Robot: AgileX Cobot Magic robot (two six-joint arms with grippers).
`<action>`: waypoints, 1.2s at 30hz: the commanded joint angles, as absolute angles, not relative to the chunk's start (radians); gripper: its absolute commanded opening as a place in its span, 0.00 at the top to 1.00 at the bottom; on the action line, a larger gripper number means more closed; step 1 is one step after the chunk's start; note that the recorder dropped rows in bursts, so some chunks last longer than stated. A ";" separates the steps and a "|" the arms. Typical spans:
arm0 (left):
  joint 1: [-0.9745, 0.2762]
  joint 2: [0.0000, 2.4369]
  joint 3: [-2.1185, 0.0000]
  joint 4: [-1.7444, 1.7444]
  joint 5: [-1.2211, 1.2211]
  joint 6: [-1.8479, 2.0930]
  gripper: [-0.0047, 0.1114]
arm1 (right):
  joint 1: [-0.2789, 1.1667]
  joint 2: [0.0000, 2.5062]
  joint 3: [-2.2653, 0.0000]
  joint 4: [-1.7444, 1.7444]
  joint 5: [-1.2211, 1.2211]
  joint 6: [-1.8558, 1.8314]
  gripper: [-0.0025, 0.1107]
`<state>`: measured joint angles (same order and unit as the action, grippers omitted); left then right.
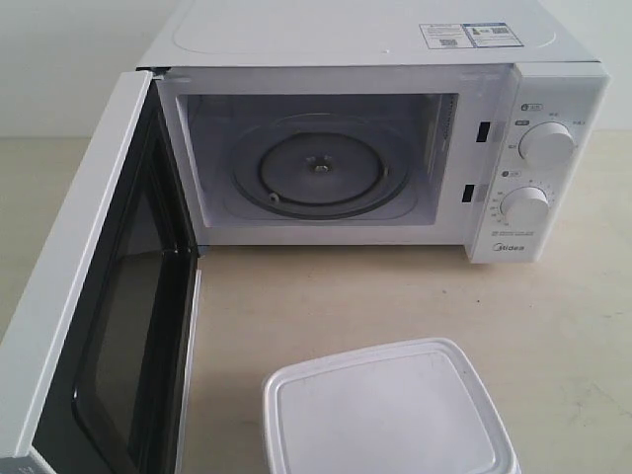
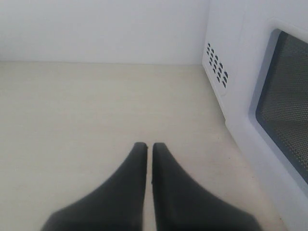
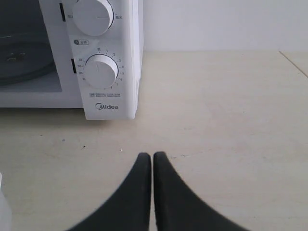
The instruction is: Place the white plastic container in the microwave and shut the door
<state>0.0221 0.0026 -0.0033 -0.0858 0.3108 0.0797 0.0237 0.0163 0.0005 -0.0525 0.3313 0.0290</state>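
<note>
While nothing of the task is showing as done yet, the layout is favouring the first step. At the far left, the left jaws are hanging over bare bench [image 1: 326, 296] on the outer side of the door [image 1: 109, 286]. They are pressed together and holding nothing. The door itself is standing swung wide open toward the near side, its dark window facing inward. Further right, the microwave [image 1: 346, 39] is sitting at the far side of the bench, with its cavity gaping and its turntable [image 1: 318, 168] lying bare. The container [image 1: 385, 415] is resting on the bench at the near edge, right of the door and well in front of the cavity. Its lid is on and neither arm is touching it. At the right, the upper dial [image 1: 546, 143] is facing forward. The right jaws are hovering over the bench on the near side of the microwave's right front corner, likewise closed on nothing. Judging from this, every step is remaining: grasping the container, carrying it onto the turntable, releasing it, then swinging the door shut.
</note>
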 commanded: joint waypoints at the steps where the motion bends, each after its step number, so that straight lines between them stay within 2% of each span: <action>1: 0.026 0.000 0.000 -0.086 0.306 0.074 0.92 | 0.020 0.011 0.000 -0.050 0.313 0.027 0.98; 10: 0.026 0.000 0.000 -0.086 0.306 0.074 0.92 | 0.020 0.011 -0.145 0.172 0.115 0.137 0.98; 17: 0.026 0.000 0.000 -0.086 0.306 0.074 0.92 | 0.020 0.011 -0.274 0.183 0.132 0.259 0.98; 23: 0.026 0.000 0.000 -0.086 0.306 0.074 0.92 | 0.020 0.011 -0.293 0.184 0.107 0.368 0.98; 27: 0.026 0.000 0.000 -0.086 0.306 0.074 0.92 | 0.020 0.013 -0.295 0.200 0.006 0.406 0.98; 36: 0.026 0.000 0.000 -0.086 0.306 0.074 0.92 | 0.022 0.292 -0.432 0.247 0.201 0.327 0.98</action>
